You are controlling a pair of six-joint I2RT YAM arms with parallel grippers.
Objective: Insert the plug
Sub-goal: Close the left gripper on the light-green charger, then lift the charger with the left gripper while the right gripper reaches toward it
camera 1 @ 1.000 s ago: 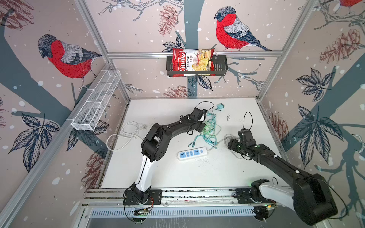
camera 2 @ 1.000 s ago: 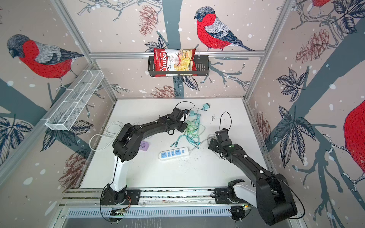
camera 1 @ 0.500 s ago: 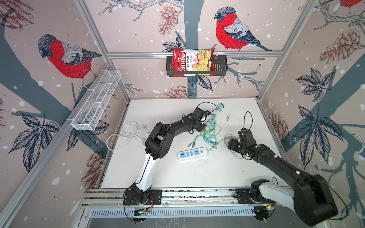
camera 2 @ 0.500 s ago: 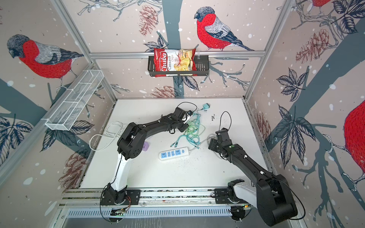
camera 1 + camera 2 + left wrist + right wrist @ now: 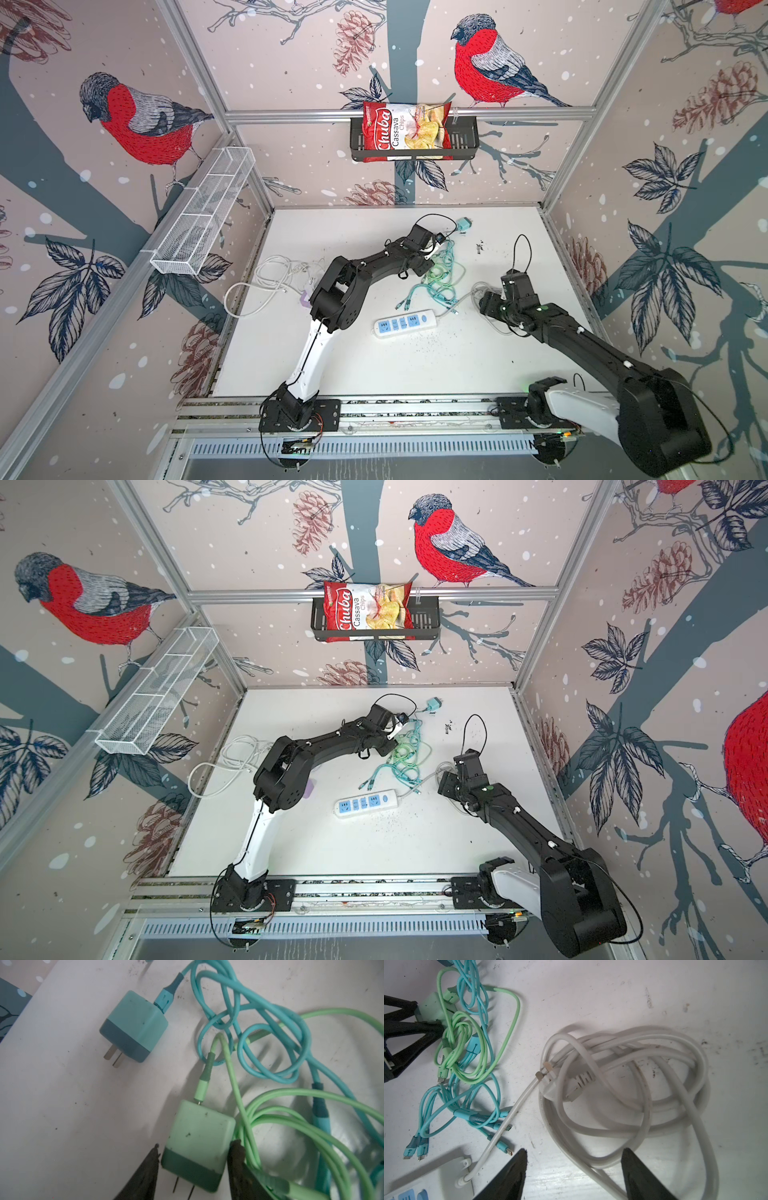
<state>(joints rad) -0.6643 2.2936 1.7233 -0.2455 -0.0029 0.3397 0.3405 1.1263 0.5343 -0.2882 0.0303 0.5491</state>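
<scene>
Left wrist view: left gripper [image 5: 196,1146] straddling the green plug [image 5: 199,1132]

The green plug is a rounded, pale mint cube with a darker green base and two flat metal prongs. It lies flat on the scuffed white table [image 5: 62,1105]. In both top views this spot is toward the far middle of the table. Its smooth green cable [image 5: 234,1084] loops away in coils.

Two dark, tapered fingers [image 5: 147,1174] stand half parted, one on each side of the base. One rests against it and the other shows a hairline gap, so a firm grip cannot be confirmed.

Just beyond lies a teal charger [image 5: 135,1024] of the same shape, its teal cable [image 5: 304,1030] tangled with the green. A white power strip [image 5: 405,323] with blue sockets lies well apart, nearer the front.

The right gripper [image 5: 575,1150] hovers wide open and empty over a coiled white cord [image 5: 623,1038] and its white plug [image 5: 566,1086].
</scene>
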